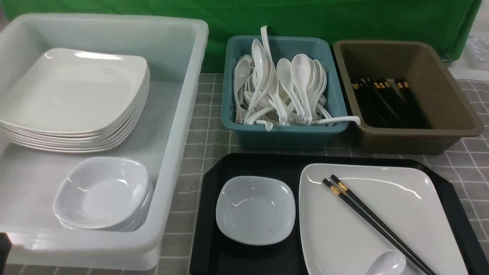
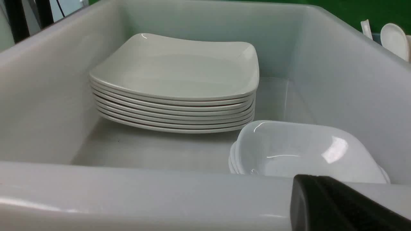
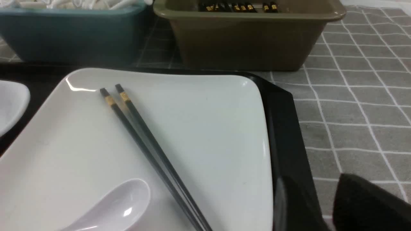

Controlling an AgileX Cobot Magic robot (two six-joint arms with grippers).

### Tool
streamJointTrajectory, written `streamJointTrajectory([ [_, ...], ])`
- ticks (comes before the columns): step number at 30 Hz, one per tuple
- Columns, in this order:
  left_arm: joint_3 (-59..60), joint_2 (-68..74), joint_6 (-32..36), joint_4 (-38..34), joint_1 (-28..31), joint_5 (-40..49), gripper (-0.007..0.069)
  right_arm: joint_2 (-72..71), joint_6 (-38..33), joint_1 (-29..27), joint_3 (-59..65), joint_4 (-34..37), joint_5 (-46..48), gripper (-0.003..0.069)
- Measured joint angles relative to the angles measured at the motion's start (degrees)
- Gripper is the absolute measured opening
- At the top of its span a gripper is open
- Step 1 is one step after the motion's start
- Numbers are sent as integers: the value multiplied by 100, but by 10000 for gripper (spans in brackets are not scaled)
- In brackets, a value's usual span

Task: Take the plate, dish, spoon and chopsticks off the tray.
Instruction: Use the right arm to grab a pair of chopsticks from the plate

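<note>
1. Black and bumpy, the tray (image 1: 208, 229) sits on a grey checked cloth (image 1: 470, 168), at 5 o'clock in the front view.
2. The plate (image 1: 401, 214) is big, white and shiny, with round corners. It fills the tray's 3 o'clock side.
3. The dish (image 1: 255, 210) is small, pale grey and bowl-like. It sits on the tray at 9 o'clock from the plate, close but apart.
4. The chopsticks (image 1: 374, 219) are thin and black with gold bands. They lie together on the plate, gold ends at 11 o'clock, tips at 5 o'clock.
5. The spoon (image 1: 386, 263) is white and shiny, on the plate's 6 o'clock edge, just beside the chopsticks.
6. The left gripper (image 2: 337, 205) is pinched closed, by the white tub's (image 2: 128, 192) rim.
7. The right gripper (image 3: 359, 205) is near the tray's 3 o'clock rim. It is part open.
</note>
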Motion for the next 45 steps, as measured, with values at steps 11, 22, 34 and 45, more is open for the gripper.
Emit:
streamJointTrajectory([
  [11, 0, 0, 0, 0, 0, 0, 11, 0, 0, 0, 0, 0, 0, 239],
  [22, 0, 0, 0, 0, 0, 0, 11, 0, 0, 0, 0, 0, 0, 239],
  [34, 0, 0, -498, -932, 0, -675, 11, 0, 0, 0, 0, 0, 0, 239],
  [45, 0, 0, -1173, -1762, 0, -1970, 11, 0, 0, 0, 0, 0, 0, 239],
])
